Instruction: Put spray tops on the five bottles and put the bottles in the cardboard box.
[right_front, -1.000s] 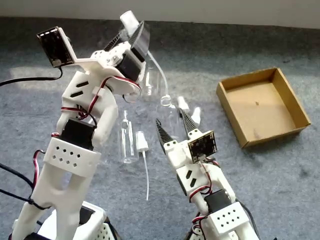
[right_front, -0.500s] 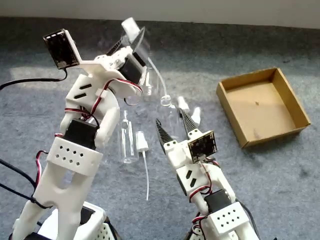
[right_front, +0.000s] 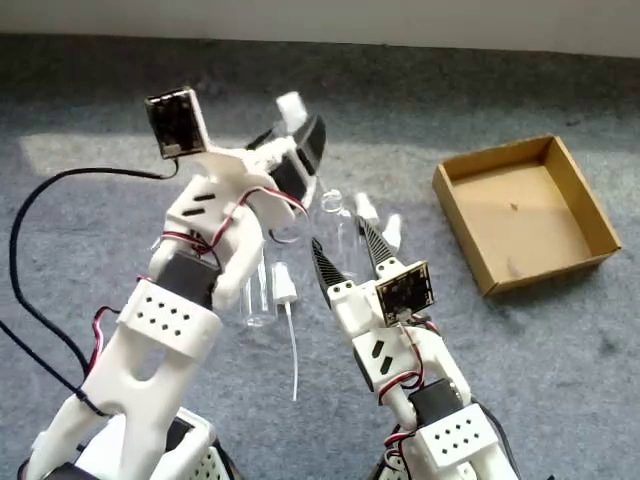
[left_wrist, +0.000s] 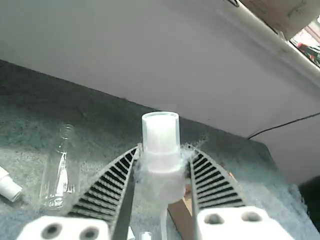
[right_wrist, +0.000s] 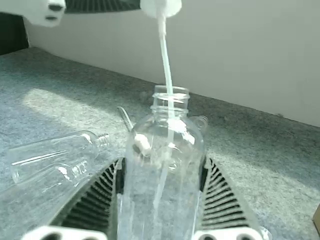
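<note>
The left arm is raised high and bent forward over the middle of the table. Its left gripper (right_front: 295, 130) is clenched on a white spray top (right_front: 290, 103), which is held by the collar between the two ribbed fingers (left_wrist: 110, 180) with the head pointing up. The thin dip tube (right_wrist: 164, 55) of this spray top hangs downward and is passed through the open neck of a clear bottle (right_wrist: 165, 160), so its lower part is seen inside the bottle. The collar stands apart above the neck. The bottle is held upright by the right gripper (right_front: 340, 235), whose fingers are pressed on both sides of its body, and the right arm is stretched low from the near edge. Just beside it on the left, a second bottle (right_front: 258, 290) is laid on the grey cover (right_front: 560, 370), partly hidden by the left arm. A loose spray top (right_front: 285, 288) is laid next to it, with its tube pointed to the near edge. Two more spray tops (right_front: 393, 230) are placed just behind the right gripper. The cardboard box (right_front: 520, 215) is set open side up at the right, well apart from both grippers, and a bare strip of cover is left between it and the right arm.
</note>
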